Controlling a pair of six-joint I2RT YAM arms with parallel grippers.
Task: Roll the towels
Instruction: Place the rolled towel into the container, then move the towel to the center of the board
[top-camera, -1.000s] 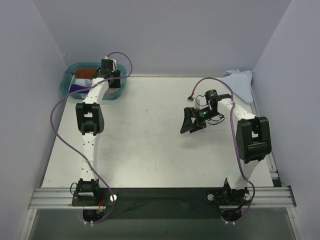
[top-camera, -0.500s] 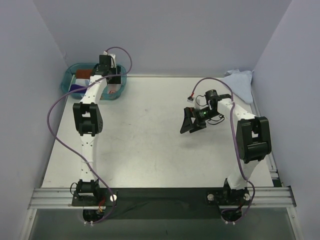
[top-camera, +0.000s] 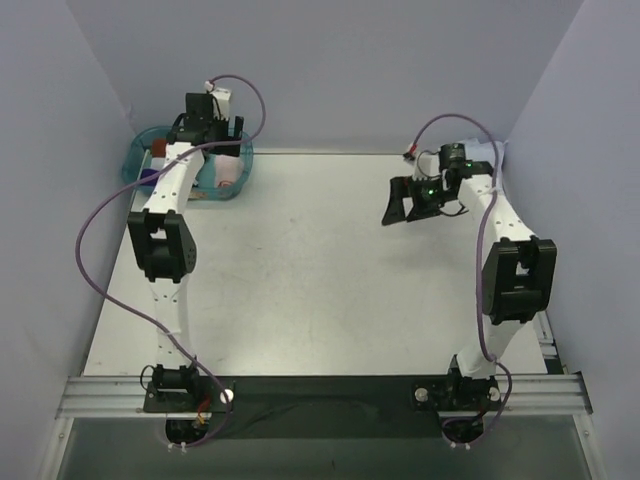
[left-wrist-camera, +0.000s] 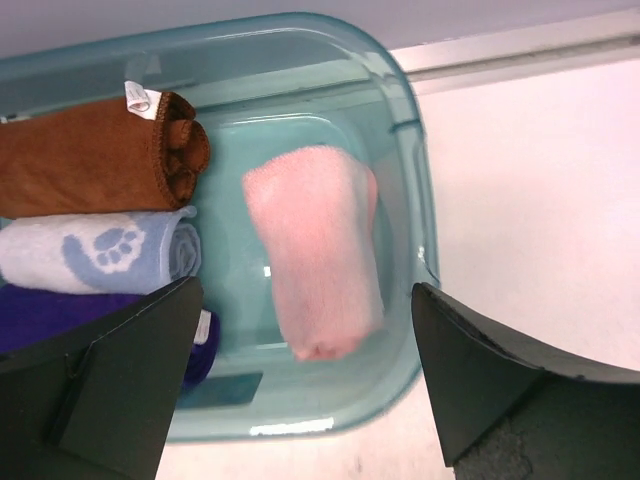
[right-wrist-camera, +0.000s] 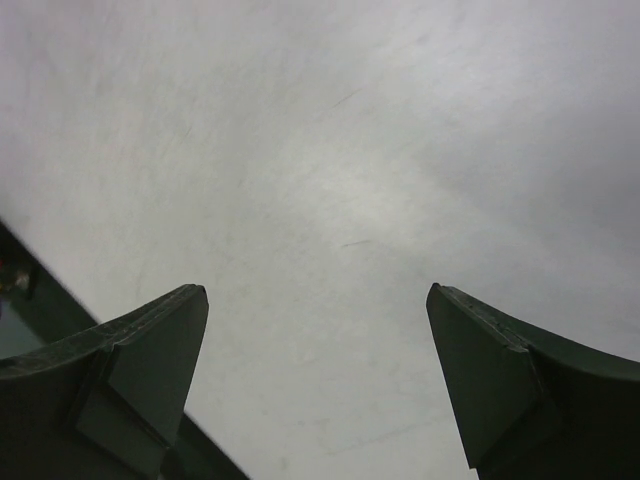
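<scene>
Looks like the pink one is basically done. The pink towel is a stubby roll lying inside the tub, on the side nearest the open surface. There's a gap between it and the three rolls stacked against the tub's other side: a brown roll, a blue-and-white roll and a purple roll. The left fingers hang right over the tub, spread wide on either side of the pink roll and gripping nothing.

The blue towel is way across from the tub, at the far corner on the opposite side. It's a rumpled heap, partly hidden behind the right arm, so I can't tell how it's folded. The right fingers are also wide open and empty, well away from the tub, with only bare surface under them.

My read is we're between towels. The next move would be grabbing the blue one, dragging it into the open and flattening it before rolling. A corner pinch is probably better than a scoop at the middle.
</scene>
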